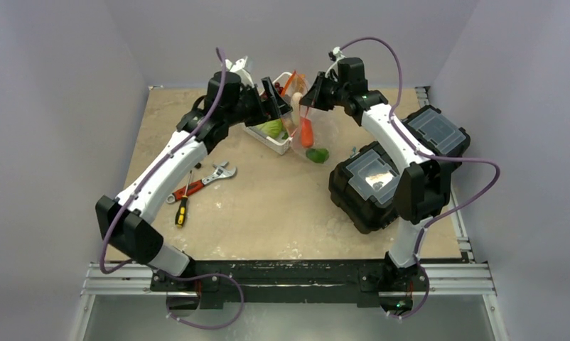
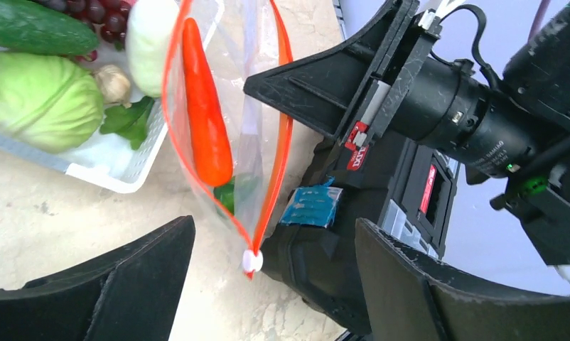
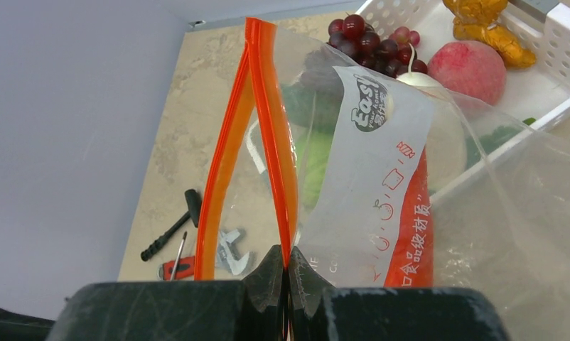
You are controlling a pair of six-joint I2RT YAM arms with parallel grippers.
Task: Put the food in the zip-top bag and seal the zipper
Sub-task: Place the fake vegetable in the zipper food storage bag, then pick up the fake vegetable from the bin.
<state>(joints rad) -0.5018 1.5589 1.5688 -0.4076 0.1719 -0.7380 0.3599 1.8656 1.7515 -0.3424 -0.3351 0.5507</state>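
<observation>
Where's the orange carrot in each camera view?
Top external: carrot upper centre, inside the zip-top bag.
Left wrist: carrot upper centre-left, in the bag.
Right wrist: carrot lower centre-right, behind the label.
Shared landmark: white basket.

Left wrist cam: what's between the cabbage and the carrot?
A garlic bulb and green leaf in the basket, then the orange zipper strip. Seen in the left wrist view.
</observation>
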